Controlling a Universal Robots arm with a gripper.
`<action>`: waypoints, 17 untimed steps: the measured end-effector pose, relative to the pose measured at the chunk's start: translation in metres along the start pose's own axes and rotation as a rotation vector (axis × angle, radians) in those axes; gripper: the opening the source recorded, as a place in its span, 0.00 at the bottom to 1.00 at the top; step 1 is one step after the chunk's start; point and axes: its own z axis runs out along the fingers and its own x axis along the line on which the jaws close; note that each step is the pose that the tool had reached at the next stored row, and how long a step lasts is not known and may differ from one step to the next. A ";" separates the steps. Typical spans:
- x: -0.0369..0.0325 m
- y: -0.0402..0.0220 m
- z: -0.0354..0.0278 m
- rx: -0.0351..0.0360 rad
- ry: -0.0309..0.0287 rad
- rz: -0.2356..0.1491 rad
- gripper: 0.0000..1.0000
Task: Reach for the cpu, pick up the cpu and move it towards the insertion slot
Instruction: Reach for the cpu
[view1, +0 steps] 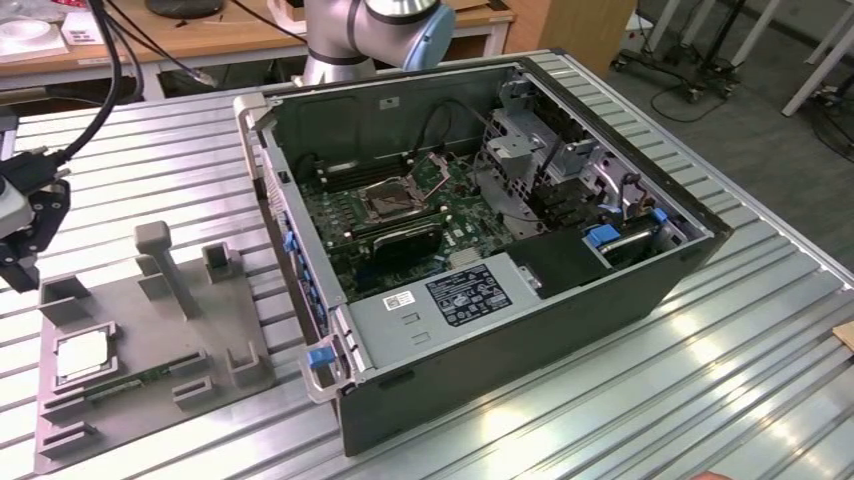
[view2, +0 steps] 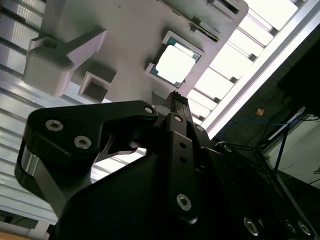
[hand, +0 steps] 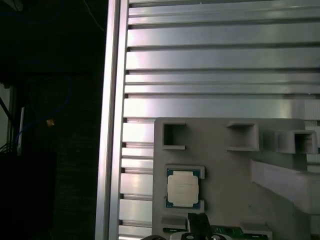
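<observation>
Gripper (view1: 24, 250) hangs at the exterior view's left, just beside the grey fixture tray (view1: 174, 330) on the slatted metal table (view1: 667, 400). I honestly can't tell how far the jaws are open from these angles, but it's got nothing in its grip.

The cpu (view1: 80, 355) sits flat in its square recess on that tray, silvery face up, and the gripper isn't touching it. In both wrist views the chip is close ahead of the gripper's tip. A green memory stick (view1: 134, 382) lies in the tray just beside it.

The insertion slot (view1: 391, 197) is on the motherboard inside the open computer case (view1: 534, 330), well apart from the cpu, off to the exterior view's right.
</observation>
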 end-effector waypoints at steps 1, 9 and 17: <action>0.0003 0.0000 0.0008 0.0001 0.0001 0.000 0.11; 0.0008 -0.0001 0.0025 0.0000 0.0000 0.000 0.11; 0.0008 -0.0002 0.0061 0.0001 0.0003 0.000 0.11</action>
